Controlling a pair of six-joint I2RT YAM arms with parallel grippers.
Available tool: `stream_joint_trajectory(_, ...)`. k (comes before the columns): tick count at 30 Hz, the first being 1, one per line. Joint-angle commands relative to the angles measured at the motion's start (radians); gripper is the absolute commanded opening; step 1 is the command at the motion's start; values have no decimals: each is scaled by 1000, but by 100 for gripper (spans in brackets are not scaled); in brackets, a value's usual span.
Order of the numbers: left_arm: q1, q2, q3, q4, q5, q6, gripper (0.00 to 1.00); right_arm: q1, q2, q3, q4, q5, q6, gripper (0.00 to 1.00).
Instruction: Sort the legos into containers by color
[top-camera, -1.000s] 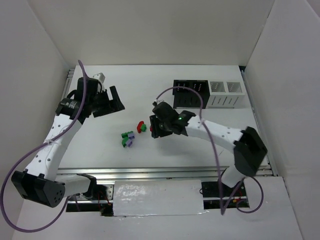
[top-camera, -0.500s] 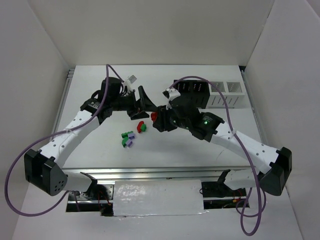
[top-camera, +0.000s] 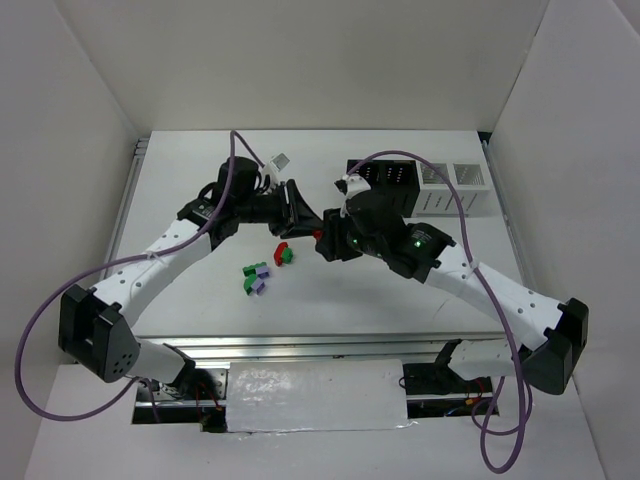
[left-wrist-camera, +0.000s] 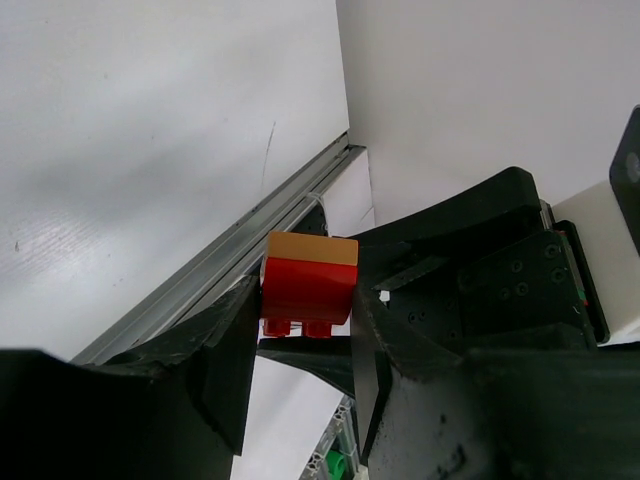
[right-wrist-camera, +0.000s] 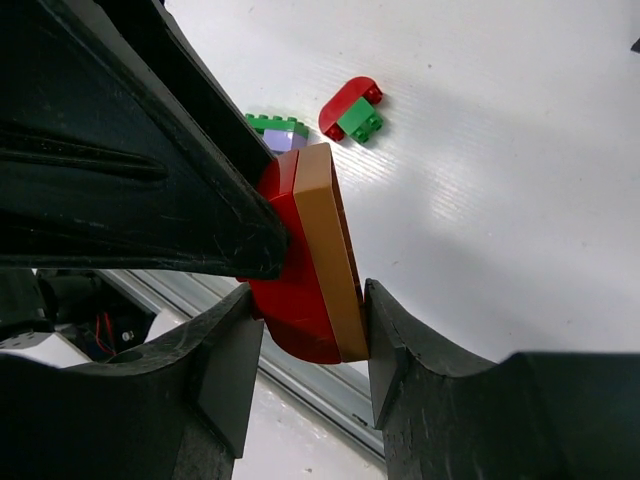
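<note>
Right gripper (right-wrist-camera: 308, 300) is clamped across the red-and-brown-orange plastic lego stack (right-wrist-camera: 315, 250), aloft over the middle of the desk (top-camera: 350, 300). The left gripper (left-wrist-camera: 305, 300) pinches its red half from the left-edge side, likely to pull the two apart.

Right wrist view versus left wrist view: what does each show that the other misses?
Only right wrist: loose legos lying on the table. Only left wrist: the studs on the underside of the brick. Both: the red-and-tan brick gripped between that camera's own fingers.
</note>
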Motion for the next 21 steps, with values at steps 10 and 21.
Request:
stream_joint_trajectory(10,1,-2,81,120,131,163,0,-282,-119,-38,154,-686,-17,99)
stream_joint_trajectory(21,11,-77,-3,642,535,95,0,-488,-251,-118,381,-1205,-6,90)
